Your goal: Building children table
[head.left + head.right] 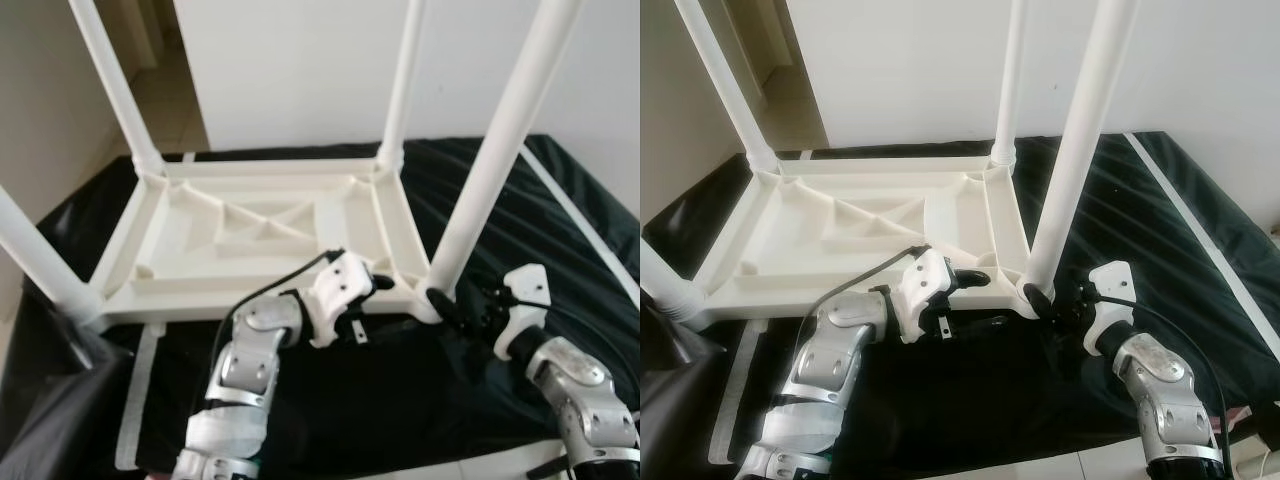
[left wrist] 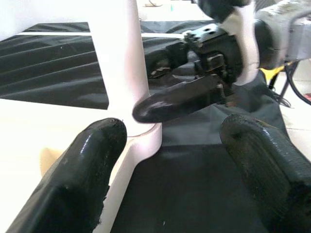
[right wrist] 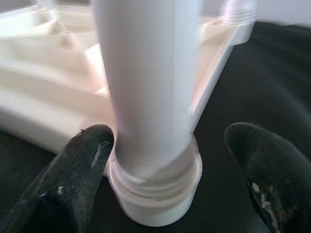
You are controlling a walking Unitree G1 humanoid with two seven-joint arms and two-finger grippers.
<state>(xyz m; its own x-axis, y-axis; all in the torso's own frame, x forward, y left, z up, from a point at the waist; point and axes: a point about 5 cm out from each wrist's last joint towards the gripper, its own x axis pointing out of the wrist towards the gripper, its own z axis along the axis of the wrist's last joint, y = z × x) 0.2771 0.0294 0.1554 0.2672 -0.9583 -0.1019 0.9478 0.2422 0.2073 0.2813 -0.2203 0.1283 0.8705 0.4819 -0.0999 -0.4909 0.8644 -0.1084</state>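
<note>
Fingers spread on both: right gripper (image 3: pixel 165 160) straddles the near-right corner leg (image 1: pixel 490 165), left gripper (image 1: pixel 975 285) alongside.

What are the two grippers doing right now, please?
Left gripper: open, at the tabletop's near corner.
Right gripper: open, fingers astride the leg's base.
</note>
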